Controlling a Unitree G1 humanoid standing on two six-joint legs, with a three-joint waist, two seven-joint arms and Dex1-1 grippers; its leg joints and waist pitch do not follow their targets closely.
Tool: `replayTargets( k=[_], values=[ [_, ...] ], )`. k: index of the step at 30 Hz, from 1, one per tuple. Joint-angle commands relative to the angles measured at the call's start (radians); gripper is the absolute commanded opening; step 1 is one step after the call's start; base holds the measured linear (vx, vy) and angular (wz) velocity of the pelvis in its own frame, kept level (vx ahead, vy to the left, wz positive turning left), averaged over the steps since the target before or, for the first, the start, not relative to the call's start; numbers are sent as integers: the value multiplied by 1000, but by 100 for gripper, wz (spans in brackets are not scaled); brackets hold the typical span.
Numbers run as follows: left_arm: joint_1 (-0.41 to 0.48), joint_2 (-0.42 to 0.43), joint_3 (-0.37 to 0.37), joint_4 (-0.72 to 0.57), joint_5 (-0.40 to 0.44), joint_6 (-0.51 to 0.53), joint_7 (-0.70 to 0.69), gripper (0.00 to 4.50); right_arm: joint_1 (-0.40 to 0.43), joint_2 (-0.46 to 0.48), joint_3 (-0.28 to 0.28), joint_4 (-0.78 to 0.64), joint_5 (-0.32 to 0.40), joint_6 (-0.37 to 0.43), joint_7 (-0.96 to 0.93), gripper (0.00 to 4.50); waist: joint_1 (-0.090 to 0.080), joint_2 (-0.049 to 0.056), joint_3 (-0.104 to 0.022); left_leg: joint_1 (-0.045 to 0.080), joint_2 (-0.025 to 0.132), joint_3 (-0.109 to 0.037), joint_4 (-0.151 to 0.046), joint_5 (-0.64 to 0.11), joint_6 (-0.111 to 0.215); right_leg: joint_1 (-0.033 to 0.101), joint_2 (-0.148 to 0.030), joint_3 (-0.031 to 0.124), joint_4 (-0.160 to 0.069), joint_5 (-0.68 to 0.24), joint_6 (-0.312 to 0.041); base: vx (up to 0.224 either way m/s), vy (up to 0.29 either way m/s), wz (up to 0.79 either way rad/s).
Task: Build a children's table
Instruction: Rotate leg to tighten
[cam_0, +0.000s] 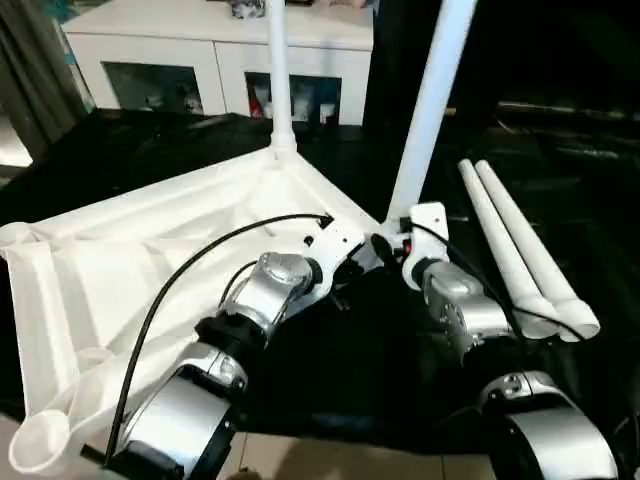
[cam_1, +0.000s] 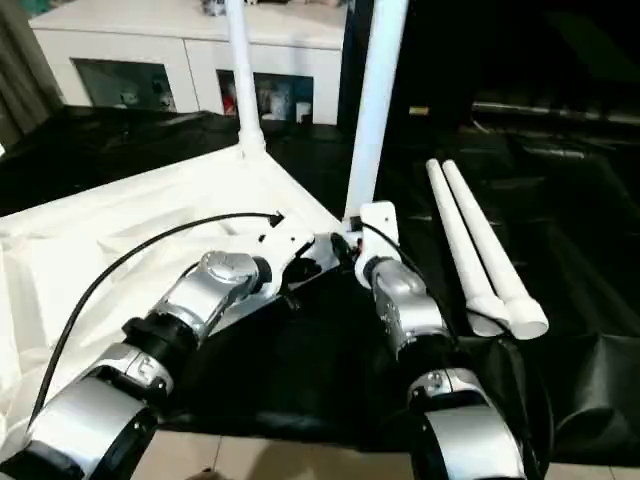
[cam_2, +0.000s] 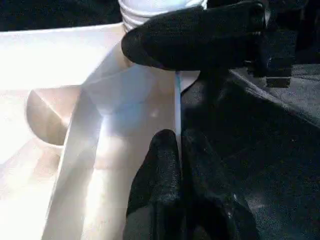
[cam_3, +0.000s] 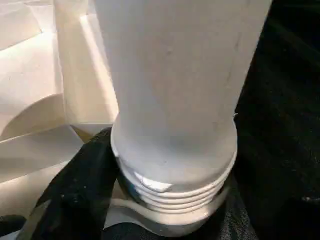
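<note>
The white tabletop (cam_0: 120, 270) lies upside down on a black cloth, ribbed underside up. One white leg (cam_0: 279, 80) stands upright in its far corner socket. A second leg (cam_0: 430, 110) leans slightly in the corner socket nearest my hands, and its threaded end (cam_3: 170, 192) sits at the socket mouth. My right gripper (cam_0: 388, 245) is around the base of this leg. My left gripper (cam_2: 176, 145) is shut on the tabletop's thin rim just beside that corner. Two more legs (cam_0: 520, 250) lie side by side on the cloth to the right.
A white glass-door cabinet (cam_0: 200, 60) stands behind the table. The black cloth (cam_0: 380, 370) covers the work surface up to its front edge. An empty corner socket (cam_0: 40, 440) juts out at the near left. A black cable (cam_0: 180, 290) arcs over my left forearm.
</note>
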Motion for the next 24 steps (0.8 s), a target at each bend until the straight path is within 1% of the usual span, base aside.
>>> replayTargets(
  k=[1, 2, 3, 4, 5, 6, 7, 8, 9, 10, 11, 12, 13, 14, 15, 16, 17, 18, 19, 20, 21, 22, 23, 24],
  values=[
    [-5, 16, 2, 10, 7, -61, -9, 0, 6, -15, -9, 21, 2, -11, 18, 394, -5, -4, -59, 10, 44, -21, -82, -341, 9, 30, -84, 51, -93, -403, -145, 0, 0, 0],
    [-5, 16, 2, 10, 7, -61, -9, 0, 6, -15, -9, 21, 2, -11, 18, 406, -5, -5, -62, 7, 43, -20, -81, -322, 12, 34, -86, 53, -89, -389, -150, 0, 0, 0],
    [-5, 18, 1, 10, 7, -70, -12, 0, 3, -17, -8, 20, 3, -20, 23, 417, -3, -4, -61, 8, 44, -18, -81, -312, 17, 32, -86, 54, -90, -381, -155, 0, 0, 0],
    [-1, 27, 1, 4, 3, -85, -27, 0, 9, -28, 4, -7, 4, -32, 69, 417, -3, -5, -60, 8, 43, -17, -80, -312, 21, 32, -86, 54, -91, -384, -156, 0, 0, 0],
    [7, 41, 2, -6, -1, -100, -51, 0, 26, -46, 17, -57, 18, -25, 143, 417, -1, -8, -62, 5, 40, -16, -79, -296, 33, 38, -85, 53, -89, -376, -155, 0, 0, 0],
    [7, 41, 2, -6, -1, -100, -51, 0, 26, -46, 17, -57, 18, -25, 143, 417, 2, -8, -62, 2, 43, -17, -79, -270, 41, 39, -87, 55, -86, -358, -153, 0, 0, 0],
    [15, 56, 2, -17, -4, -109, -73, 0, 45, -67, 33, -107, 28, -19, 214, 417, 3, -9, -64, -1, 43, -16, -79, -247, 48, 44, -84, 54, -84, -331, -155, 0, 0, 0],
    [23, 73, 0, -23, -6, -126, -100, 0, 71, -97, 56, -161, 31, -17, 296, 417, 3, -9, -64, -1, 43, -16, -79, -247, 48, 44, -84, 54, -84, -331, -155, 0, 0, 0],
    [32, 91, -1, -30, -8, -138, -130, 0, 102, -131, 79, -221, 36, -9, 380, 417, 7, -8, -65, -3, 44, -15, -77, -215, 70, 46, -82, 55, -78, -272, -161, 0, 0, 0],
    [35, 98, 0, -33, -10, -145, -142, 0, 114, -146, 88, -244, 39, -8, 411, 417, 6, -8, -68, -5, 48, -16, -75, -192, 76, 47, -84, 56, -70, -230, -175, 0, 0, 0],
    [40, 109, 1, -37, -13, -156, -161, 0, 134, -169, 101, -280, 44, -7, 458, 417, 7, -10, -68, -5, 45, -14, -74, -187, 85, 49, -82, 54, -72, -222, -177, 0, 0, 0],
    [49, 134, 4, -48, -27, -166, -215, 0, 176, -224, 128, -356, 58, -4, 561, 417, 9, -12, -70, -7, 45, -14, -71, -164, 96, 53, -82, 55, -65, -185, -185, 0, 0, 0],
    [58, 147, 1, -64, -37, -187, -257, 0, 192, -247, 138, -384, 65, -2, 602, 417, 10, -11, -72, -8, 47, -15, -70, -148, 102, 53, -83, 56, -61, -163, -191, 0, 0, 0],
    [58, 147, 1, -64, -37, -187, -257, 0, 192, -247, 138, -384, 65, -2, 603, 417, 10, -2, -73, -8, 47, -15, -69, -140, 107, 52, -83, 56, -59, -145, -201, 0, 0, 0],
    [75, 169, -9, -98, -56, -208, -333, 0, 210, -273, 148, -414, 73, 3, 657, 417, 5, -7, -75, -11, 46, -14, -66, -127, 116, 52, -81, 54, -55, -110, -224, 0, 0, 0],
    [75, 170, -9, -99, -56, -208, -336, 0, 210, -274, 148, -415, 74, 3, 658, 417, 6, -4, -79, -12, 48, -13, -63, -115, 120, 52, -82, 54, -50, -87, -238, 0, 0, 0],
    [95, 194, -24, -140, -74, -214, -414, 0, 222, -293, 153, -438, 74, 6, 691, 417, 6, -4, -78, -14, 48, -12, -62, -112, 122, 49, -81, 55, -50, -79, -242, 0, 0, 0],
    [102, 202, -30, -155, -80, -213, -442, 0, 226, -299, 154, -446, 74, 7, 701, 417, 9, -3, -75, -14, 51, -11, -62, -117, 123, 46, -81, 55, -49, -84, -248, 0, 0, 0],
    [114, 216, -38, -180, -89, -211, -480, 0, 231, -306, 156, -456, 74, 10, 715, 417, 9, -2, -72, -12, 50, -9, -63, -145, 115, 42, -80, 55, -54, -127, -244, 0, 0, 0],
    [123, 226, -42, -198, -94, -210, -504, 0, 235, -313, 159, -466, 72, 12, 724, 417, 9, -2, -72, -12, 50, -9, -63, -145, 115, 42, -80, 55, -54, -127, -244, 0, 0, 0],
    [132, 236, -45, -217, -100, -204, -528, 0, 239, -320, 164, -476, 73, 21, 734, 417, 11, 1, -69, -8, 52, -9, -66, -177, 94, 39, -81, 55, -60, -191, -232, 0, 0, 0],
    [140, 244, -46, -232, -105, -198, -545, 0, 240, -326, 169, -478, 67, 18, 740, 417, 12, 2, -69, -6, 53, -10, -67, -185, 88, 38, -81, 55, -61, -206, -229, 0, 0, 0],
    [146, 251, -46, -245, -110, -192, -562, 0, 242, -333, 174, -482, 62, 17, 747, 417, 14, 2, -66, -5, 54, -10, -69, -202, 76, 37, -81, 56, -64, -238, -220, 0, 0, 0],
    [146, 251, -46, -245, -110, -192, -563, 0, 242, -333, 174, -483, 62, 17, 748, 417, 14, 2, -65, -6, 54, -11, -70, -208, 71, 37, -82, 56, -65, -251, -215, 0, 0, 0]
  ],
)
